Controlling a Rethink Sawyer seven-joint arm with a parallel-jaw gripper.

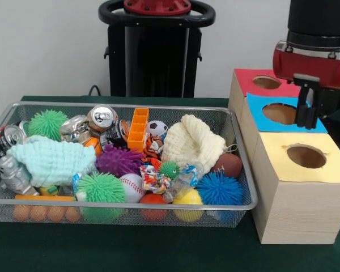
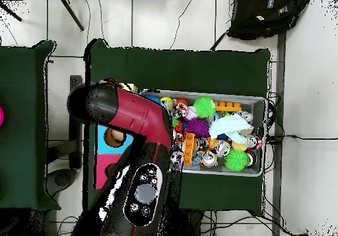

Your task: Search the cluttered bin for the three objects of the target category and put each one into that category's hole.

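A wire mesh bin (image 1: 124,105) holds mixed clutter: crushed silver cans (image 1: 103,117), spiky balls in green (image 1: 47,123), purple (image 1: 119,160) and blue (image 1: 219,188), a baseball (image 1: 132,187), a small soccer ball (image 1: 157,128), a brown football (image 1: 229,165), a cream cloth (image 1: 192,144) and a mint cloth (image 1: 51,160). To its right stands a wooden box with a red-topped hole (image 1: 266,82), a blue-topped hole (image 1: 279,113) and a yellow-topped hole (image 1: 306,156). My gripper (image 1: 306,122) hangs just above the blue top, shut, with nothing seen between its fingers. In the overhead view the arm (image 2: 125,115) hides it.
An orange tray (image 1: 138,129) stands upright in the middle of the bin (image 2: 261,98). The wooden box sits close against the bin's right end. A black bag (image 2: 264,16) lies on the floor beyond the green table (image 2: 178,65).
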